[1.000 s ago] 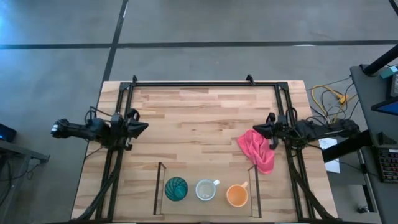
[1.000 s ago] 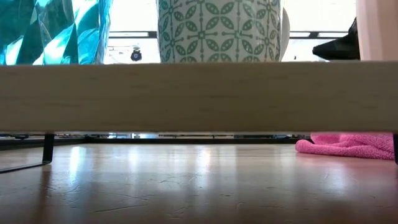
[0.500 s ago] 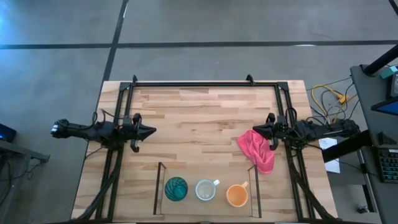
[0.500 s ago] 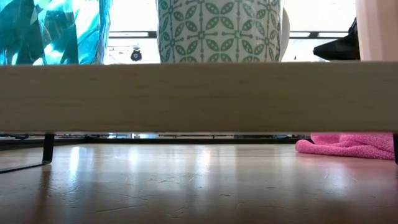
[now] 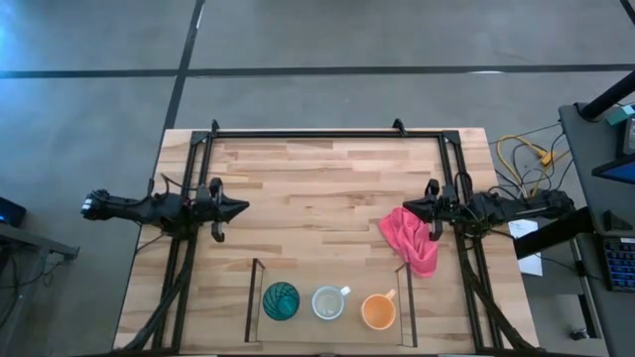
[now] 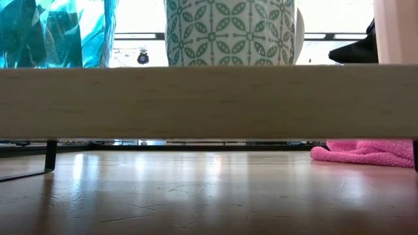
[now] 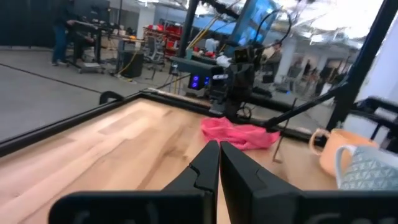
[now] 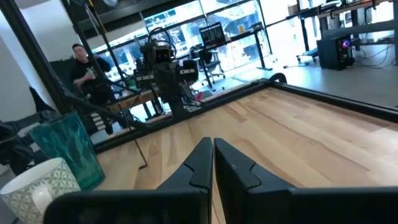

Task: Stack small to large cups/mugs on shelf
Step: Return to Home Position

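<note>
Three cups stand side by side on the light wood shelf [image 5: 327, 322] at the table's near edge, between two thin dark side panels. They are the teal ribbed tumbler [image 5: 281, 300], the white patterned mug [image 5: 328, 302] and the orange mug [image 5: 378, 311]. The low view shows the tumbler [image 6: 59, 32] and the white mug [image 6: 228, 32] standing on the shelf board [image 6: 209, 101]. My left gripper [image 5: 241, 208] is shut and empty at the table's left side. My right gripper [image 5: 407, 209] is shut and empty at the right side, by the far end of the pink cloth [image 5: 412, 240].
The pink cloth lies crumpled on the table just outside the shelf's right panel [image 5: 401, 297]. Black frame rails [image 5: 327, 132] run along the far, left and right edges. Bare wood lies between the grippers and the shelf. People and desks show in the room beyond.
My left gripper has gone a little toward the table's right edge, staying shut. The cups and the cloth have kept still.
</note>
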You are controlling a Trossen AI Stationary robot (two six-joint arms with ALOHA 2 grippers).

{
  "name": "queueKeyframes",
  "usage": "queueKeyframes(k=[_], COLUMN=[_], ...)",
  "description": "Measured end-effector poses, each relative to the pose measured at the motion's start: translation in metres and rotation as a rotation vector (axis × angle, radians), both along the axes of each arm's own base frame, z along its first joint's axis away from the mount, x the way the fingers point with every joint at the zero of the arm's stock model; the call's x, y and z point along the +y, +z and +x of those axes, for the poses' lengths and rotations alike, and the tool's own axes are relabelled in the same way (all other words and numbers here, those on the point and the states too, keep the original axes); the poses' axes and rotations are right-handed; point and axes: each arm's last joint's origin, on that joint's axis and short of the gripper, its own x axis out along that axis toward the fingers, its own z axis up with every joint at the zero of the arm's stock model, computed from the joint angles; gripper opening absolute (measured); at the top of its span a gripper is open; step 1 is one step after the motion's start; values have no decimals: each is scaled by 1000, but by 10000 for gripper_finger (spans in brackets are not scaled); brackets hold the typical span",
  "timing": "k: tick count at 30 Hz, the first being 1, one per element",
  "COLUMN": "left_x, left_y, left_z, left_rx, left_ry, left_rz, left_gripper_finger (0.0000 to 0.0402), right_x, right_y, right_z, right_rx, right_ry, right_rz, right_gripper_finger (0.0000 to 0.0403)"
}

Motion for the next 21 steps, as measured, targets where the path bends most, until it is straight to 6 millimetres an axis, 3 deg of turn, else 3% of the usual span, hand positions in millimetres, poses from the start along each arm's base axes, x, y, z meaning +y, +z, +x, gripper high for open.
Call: queueKeyframes(k=[21], left_x=[0], left_y=[-3], left_z=[1], left_rx=[-33], left_ry=[-6], left_rz=[-31], left_gripper_finger=[0], right_x=[0], right_y=[5], right_z=[0], right_rx=[-43], right_ry=[-3], right_rz=[-31], right_gripper_finger=[9])
